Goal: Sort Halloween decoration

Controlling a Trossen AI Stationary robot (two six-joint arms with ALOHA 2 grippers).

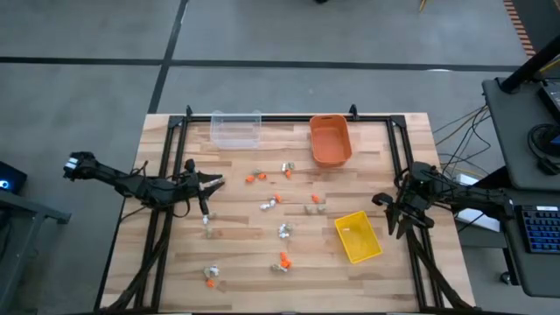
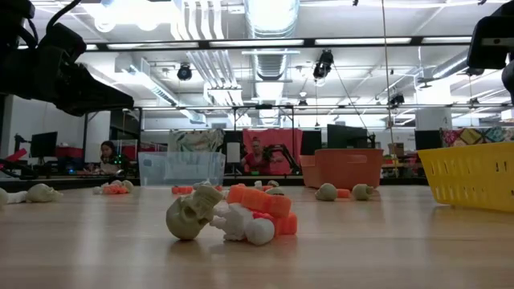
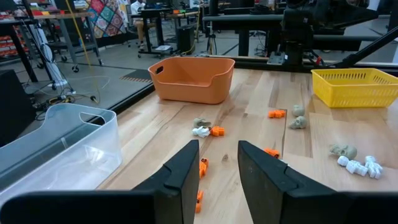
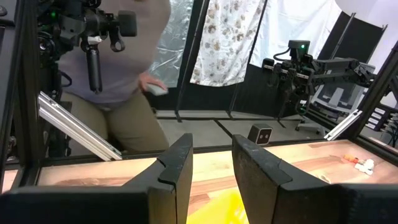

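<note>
**A:** Can you read any brand, label or writing?

**B:** None that I can make out. The orange bin [image 1: 331, 140], the yellow bin [image 1: 359, 236] and the clear bin [image 1: 236, 129] show plain faces, and the far signs in the low view are too small to read.

**A:** Where are your grippers?

**B:** My left gripper [image 1: 208, 182] hovers over the left part of the tabletop [image 1: 245, 245], just below the clear bin in the high view. Its fingers [image 3: 180, 174] stand apart with a gap between them and nothing held. My right gripper [image 1: 395, 210] hangs at the tabletop's right edge, just beside the yellow bin, its fingers [image 4: 177, 165] also apart and empty.

**A:** And the Halloween decoration?

**B:** The Halloween decoration [image 1: 282, 231] lies scattered across the middle of the tabletop, between the bins, in small clusters of orange, white and tan-grey pieces. A few sit near the front left corner [image 1: 210, 276]. In the low view a tan skull [image 2: 191, 215] leans against a white piece and an orange piece [image 2: 261, 205].

**A:** What is hard to make out?

**B:** From above, the trinkets are too tiny to tell their shapes. My right wrist view shows only a corner of the yellow bin, and a person [image 4: 118, 74] beyond the tabletop is cut off at the top of the picture.
</note>
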